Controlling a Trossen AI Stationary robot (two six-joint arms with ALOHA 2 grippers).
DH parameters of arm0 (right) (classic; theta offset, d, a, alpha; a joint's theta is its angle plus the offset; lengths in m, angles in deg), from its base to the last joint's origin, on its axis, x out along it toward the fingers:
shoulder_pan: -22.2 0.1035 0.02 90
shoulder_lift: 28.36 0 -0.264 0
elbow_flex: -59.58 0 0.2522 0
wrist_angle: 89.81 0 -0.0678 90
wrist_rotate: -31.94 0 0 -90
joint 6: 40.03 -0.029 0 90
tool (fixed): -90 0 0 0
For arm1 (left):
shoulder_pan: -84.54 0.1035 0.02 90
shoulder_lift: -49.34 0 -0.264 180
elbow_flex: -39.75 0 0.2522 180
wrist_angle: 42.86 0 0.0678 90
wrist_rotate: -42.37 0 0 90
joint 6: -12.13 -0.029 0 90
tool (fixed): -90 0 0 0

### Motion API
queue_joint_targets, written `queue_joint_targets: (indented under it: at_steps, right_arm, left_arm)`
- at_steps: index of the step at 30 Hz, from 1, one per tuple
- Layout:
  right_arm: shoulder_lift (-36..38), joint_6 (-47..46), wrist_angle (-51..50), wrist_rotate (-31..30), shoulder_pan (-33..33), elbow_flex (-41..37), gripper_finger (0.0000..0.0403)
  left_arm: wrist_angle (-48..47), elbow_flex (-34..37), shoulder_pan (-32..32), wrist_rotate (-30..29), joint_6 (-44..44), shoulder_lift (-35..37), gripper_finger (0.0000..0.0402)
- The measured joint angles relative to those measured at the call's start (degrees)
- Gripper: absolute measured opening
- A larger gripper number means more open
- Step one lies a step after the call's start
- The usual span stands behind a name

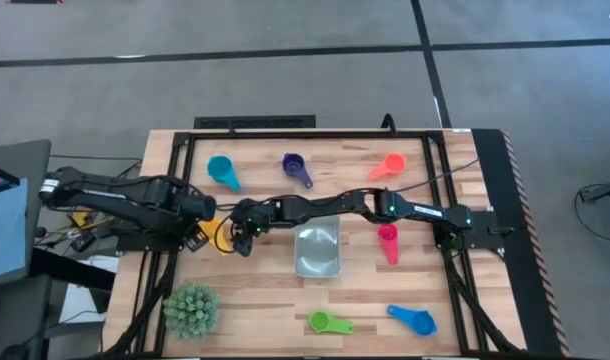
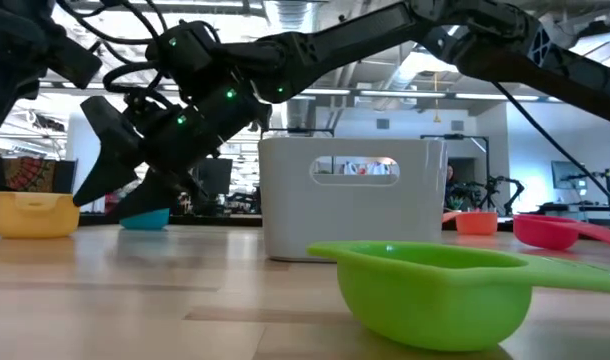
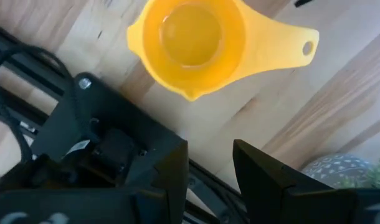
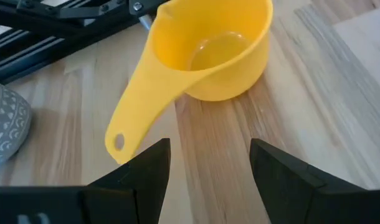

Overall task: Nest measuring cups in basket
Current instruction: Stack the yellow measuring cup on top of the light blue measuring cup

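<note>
The right gripper's (image 4: 205, 165) two dark, wedge-shaped fingers (image 4: 143, 165) stand wide apart with nothing between them, hovering above the wood just short of the yellow cup's (image 4: 199, 59) flat handle, whose tip with its small hole lies beside one fingertip. The left gripper's (image 3: 209, 168) fingers (image 3: 171, 165) show a narrower gap, also empty; the yellow cup (image 3: 196, 43) sits beyond them, apart from the tips, its handle pointing away to the side.

In the high view the yellow cup (image 1: 223, 235) lies at about 9 o'clock on the table (image 1: 285, 300), squeezed between both grippers, and much of it is covered by the arms. The cup is smooth glossy plastic: a round bowl with a little pour lip and a short tapering handle. The table is pale butcher-block wood with visible grain, framed by black metal rails.

The basket (image 1: 317, 250), pale grey with rounded corners, sits at the centre, just toward 3 o'clock of the right gripper (image 1: 245, 232). In the low view it reads as a smooth matte box with an oval handle slot (image 2: 355, 168), partly hidden behind the blurred green cup (image 2: 435, 290).

Around it: teal cup (image 1: 223, 172) at 10 o'clock, purple cup (image 1: 296, 167) at 12, orange cup (image 1: 385, 166) at 1, pink cup (image 1: 387, 241) at 3, blue cup (image 1: 413, 319) at 5, green cup (image 1: 329, 322) at 6. A spiky green plant ball (image 1: 191, 310) sits at 7 o'clock.
</note>
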Motion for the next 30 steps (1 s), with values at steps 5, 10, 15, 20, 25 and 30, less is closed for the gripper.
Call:
queue_joint_targets:
  at_steps: [5,10,15,20,25,30]
  right_arm:
    - [0.4,-4.4,-3.6,0.0,-0.5,0.0,0.0245]
    - [1.8,-4.6,-3.1,0.0,-0.5,0.0,0.0244]
    - [3.1,-8.2,-1.2,2.6,-0.6,0.0,0.0244]
    - [2.0,-8.0,-2.9,3.1,-0.3,0.0,0.0244]
    - [2.2,-7.8,-4.1,3.1,-0.1,0.1,0.0244]
    - [4.2,-7.4,-10.5,-0.9,-0.7,0.1,0.0242]
  left_arm:
    - [0.5,0.2,-0.2,-6.2,-1.0,-1.4,0.0114]
    - [5.6,3.6,1.3,-5.9,-2.4,-0.2,0.0114]
    - [11.0,8.8,1.6,-3.0,-1.7,1.5,0.0114]
    - [11.9,10.2,0.8,-1.2,-0.9,2.0,0.0114]
    - [12.0,9.7,-0.5,0.5,0.7,2.0,0.0114]
    - [12.0,9.7,-0.5,0.4,2.3,2.0,0.0114]
